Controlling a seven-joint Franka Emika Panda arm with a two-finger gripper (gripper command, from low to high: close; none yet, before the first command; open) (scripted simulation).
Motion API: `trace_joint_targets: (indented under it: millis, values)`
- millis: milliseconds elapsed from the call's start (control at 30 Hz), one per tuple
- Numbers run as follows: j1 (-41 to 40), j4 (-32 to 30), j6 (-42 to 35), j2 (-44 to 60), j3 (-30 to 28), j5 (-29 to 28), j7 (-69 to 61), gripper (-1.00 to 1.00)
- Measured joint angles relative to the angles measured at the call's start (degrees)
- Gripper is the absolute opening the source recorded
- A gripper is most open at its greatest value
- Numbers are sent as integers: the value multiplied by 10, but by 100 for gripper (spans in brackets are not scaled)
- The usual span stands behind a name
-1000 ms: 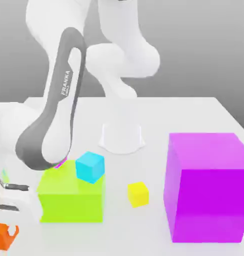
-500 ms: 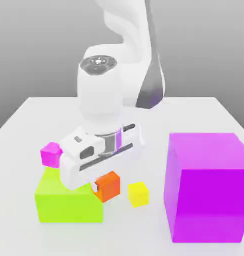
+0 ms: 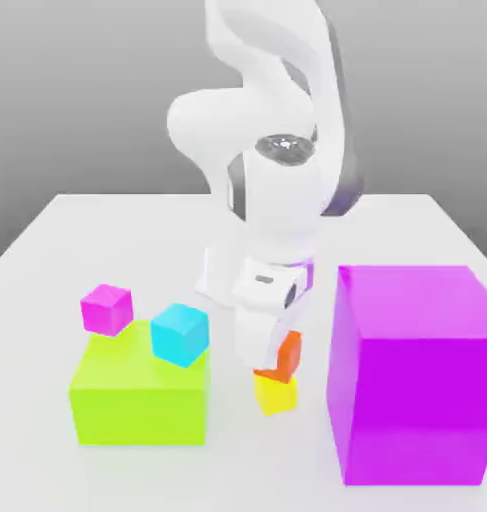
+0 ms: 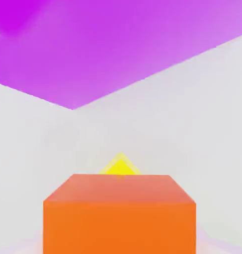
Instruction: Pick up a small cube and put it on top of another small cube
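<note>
The orange cube [image 3: 285, 357] sits on top of the yellow cube [image 3: 276, 395], just beside the large magenta block [image 3: 413, 372]. The gripper [image 3: 277, 352] is close around the orange cube, but I cannot tell if its fingers hold it or have let go. The orange cube seems a little off-centre, so if the fingers drag it while lifting, it could slide off.

A large magenta block [image 3: 412, 375] stood on the white table [image 3: 87, 225] at the exterior view's right. Toward that view's left sat a lime-green block [image 3: 137, 400], with a small cyan cube [image 3: 179, 334] resting on its top. A small magenta cube [image 3: 106, 309] sat on the lime-green block's back left corner.
</note>
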Motion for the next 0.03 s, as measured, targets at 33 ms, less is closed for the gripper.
trace_joint_targets:
  millis: [33]
  values:
    - [0, 0, 0, 0, 0, 0, 0, 100]
